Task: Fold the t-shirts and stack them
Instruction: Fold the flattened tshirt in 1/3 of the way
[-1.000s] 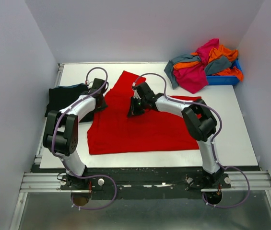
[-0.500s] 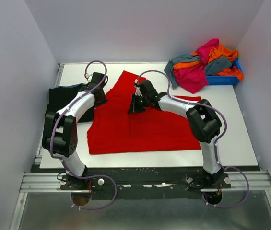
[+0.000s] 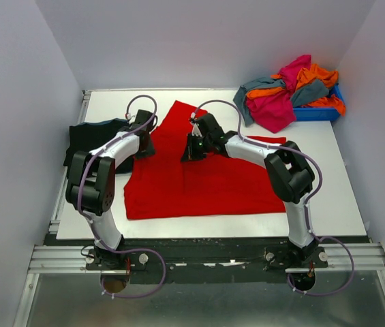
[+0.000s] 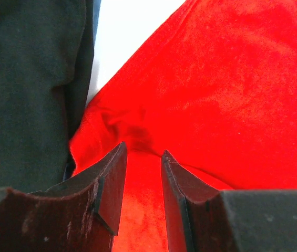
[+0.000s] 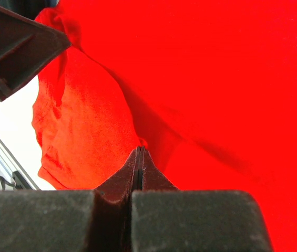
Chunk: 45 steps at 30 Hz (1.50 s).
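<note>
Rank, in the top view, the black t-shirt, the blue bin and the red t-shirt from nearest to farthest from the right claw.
1. red t-shirt, directly under the right claw, which pinches it.
2. black t-shirt, at the table's left edge.
3. blue bin, in the far right corner.

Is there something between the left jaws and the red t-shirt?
Nothing visible stands between them. The left jaws are parted directly over the red t-shirt, near its rumpled edge. The black t-shirt lies off to the side, not in the way.
</note>
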{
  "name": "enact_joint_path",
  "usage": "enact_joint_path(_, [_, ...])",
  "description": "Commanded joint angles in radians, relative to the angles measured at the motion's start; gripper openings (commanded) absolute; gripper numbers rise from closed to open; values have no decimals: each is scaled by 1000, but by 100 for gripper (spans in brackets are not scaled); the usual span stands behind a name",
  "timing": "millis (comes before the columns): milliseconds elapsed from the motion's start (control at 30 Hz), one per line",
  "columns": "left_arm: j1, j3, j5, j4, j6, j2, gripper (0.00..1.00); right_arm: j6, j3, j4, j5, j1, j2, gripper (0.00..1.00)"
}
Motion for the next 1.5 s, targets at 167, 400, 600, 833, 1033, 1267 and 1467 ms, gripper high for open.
enact_joint_path(167, [-3,-11,-23,31,-6,55,49,1,5,18,-23,-6,7,1])
enact_joint_path(400, [-3,-26,-8,48,-14,55,29,2,8,18,-26,-6,10,1])
enact_joint_path(600, [-3,-41,-17,43,-15,15,1,2,10,18,-26,-6,15,1])
enact_joint_path(833, [-3,-66,-15,37,-11,-49,0,6,7,18,-28,-8,9,1])
enact_joint_path(1033, [-3,-46,-9,8,-15,-79,0,4,-6,21,-23,-9,-11,1])
enact_joint_path(1267, [-3,-20,0,-4,-17,-95,0,6,-32,36,-11,-14,-44,1])
enact_joint_path(1467, [-3,-14,0,-8,-17,-46,30,5,-26,39,-28,-15,-28,1])
